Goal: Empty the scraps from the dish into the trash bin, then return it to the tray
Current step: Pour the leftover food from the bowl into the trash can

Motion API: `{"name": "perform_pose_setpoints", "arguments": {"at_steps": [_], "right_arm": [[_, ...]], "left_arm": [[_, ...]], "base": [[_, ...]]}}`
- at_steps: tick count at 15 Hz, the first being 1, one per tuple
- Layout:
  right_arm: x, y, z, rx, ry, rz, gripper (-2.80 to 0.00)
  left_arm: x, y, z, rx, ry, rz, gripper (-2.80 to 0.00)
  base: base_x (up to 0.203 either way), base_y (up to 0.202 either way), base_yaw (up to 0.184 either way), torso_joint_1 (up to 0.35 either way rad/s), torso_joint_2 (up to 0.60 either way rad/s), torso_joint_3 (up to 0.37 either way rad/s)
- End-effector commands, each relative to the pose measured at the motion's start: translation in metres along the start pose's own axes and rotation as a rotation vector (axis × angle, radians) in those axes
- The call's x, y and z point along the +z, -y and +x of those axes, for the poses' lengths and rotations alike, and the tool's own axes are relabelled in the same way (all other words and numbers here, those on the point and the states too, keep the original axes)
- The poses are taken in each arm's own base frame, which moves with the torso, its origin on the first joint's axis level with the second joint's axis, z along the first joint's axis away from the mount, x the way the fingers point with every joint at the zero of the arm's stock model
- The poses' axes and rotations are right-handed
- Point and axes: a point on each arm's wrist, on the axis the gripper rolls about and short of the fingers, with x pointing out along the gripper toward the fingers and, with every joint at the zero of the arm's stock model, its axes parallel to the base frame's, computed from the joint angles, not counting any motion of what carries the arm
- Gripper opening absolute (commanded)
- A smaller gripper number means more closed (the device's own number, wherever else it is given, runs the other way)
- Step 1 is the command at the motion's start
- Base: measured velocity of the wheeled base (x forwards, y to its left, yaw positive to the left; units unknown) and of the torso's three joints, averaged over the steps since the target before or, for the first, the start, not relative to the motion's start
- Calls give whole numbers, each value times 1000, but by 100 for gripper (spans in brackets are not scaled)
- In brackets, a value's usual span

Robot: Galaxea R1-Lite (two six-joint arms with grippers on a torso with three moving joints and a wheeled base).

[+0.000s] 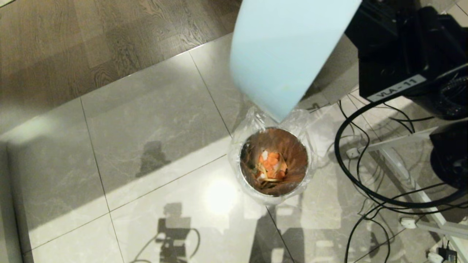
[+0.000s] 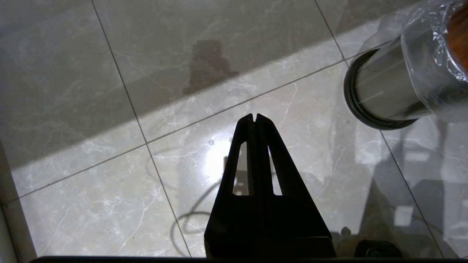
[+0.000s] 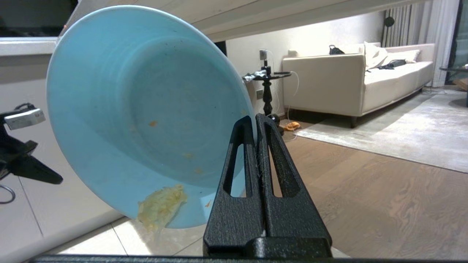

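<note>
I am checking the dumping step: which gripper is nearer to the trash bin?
Right. The left gripper hangs shut high over the floor, off to the left of the trash bin. The right gripper is higher, shut on the tilted dish above the bin.

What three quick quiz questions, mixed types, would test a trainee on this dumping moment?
1. True or false: the dish is tipped on edge above the trash bin.
2. Where are the carrot scraps now? A) in the dish B) in the bin C) on the floor
3. What remains stuck near the dish's lower rim?

Key:
1. True; the right gripper pinches its rim.
2. B
3. A yellowish smear. The left gripper hangs shut over floor tiles, holding nothing.
</note>
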Motion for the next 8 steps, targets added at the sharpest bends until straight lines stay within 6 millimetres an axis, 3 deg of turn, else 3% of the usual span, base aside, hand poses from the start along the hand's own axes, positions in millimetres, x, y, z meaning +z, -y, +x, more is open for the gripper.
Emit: {"name": "perform_pose_setpoints", "arguments": {"at_steps": [1, 8], "right_arm": [[1, -3, 0, 4, 22, -21, -280], [-4, 1, 5, 6, 35, -45, -280]], "left_arm": [[0, 0, 0, 0, -1, 0, -280], [0, 0, 0, 0, -1, 0, -280]], "base": [[0, 0, 0, 0, 0, 0], [0, 0, 0, 0, 0, 0]]}}
